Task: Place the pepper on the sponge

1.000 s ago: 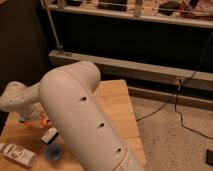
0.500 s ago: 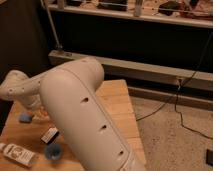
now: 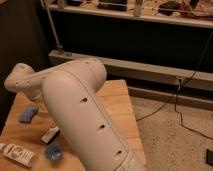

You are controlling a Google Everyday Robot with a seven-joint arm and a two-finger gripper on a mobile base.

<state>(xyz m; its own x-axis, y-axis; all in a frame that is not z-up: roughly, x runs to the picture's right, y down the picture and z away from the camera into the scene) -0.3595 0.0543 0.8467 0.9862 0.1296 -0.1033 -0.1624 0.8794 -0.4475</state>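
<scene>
The light-blue sponge point(image 3: 27, 114) lies flat on the left part of the wooden table point(image 3: 117, 100). The pepper is hidden from view. My thick white arm point(image 3: 80, 115) fills the middle of the view, and its bent far joint point(image 3: 21, 80) hangs above the sponge's far side. The gripper is hidden behind the arm, somewhere low over the table's left half, and it is shut. Whether it holds anything does not show.
A black-and-white box point(image 3: 50, 135) lies just left of the arm, with a small blue cup point(image 3: 53, 151) in front of it. A white bottle point(image 3: 17, 154) lies at the front left corner. Speckled floor with cables point(image 3: 175, 107) lies to the right; a dark shelf unit stands behind.
The arm's far joint has risen and shifted slightly right. A small orange bit seen beside the arm earlier no longer shows.
</scene>
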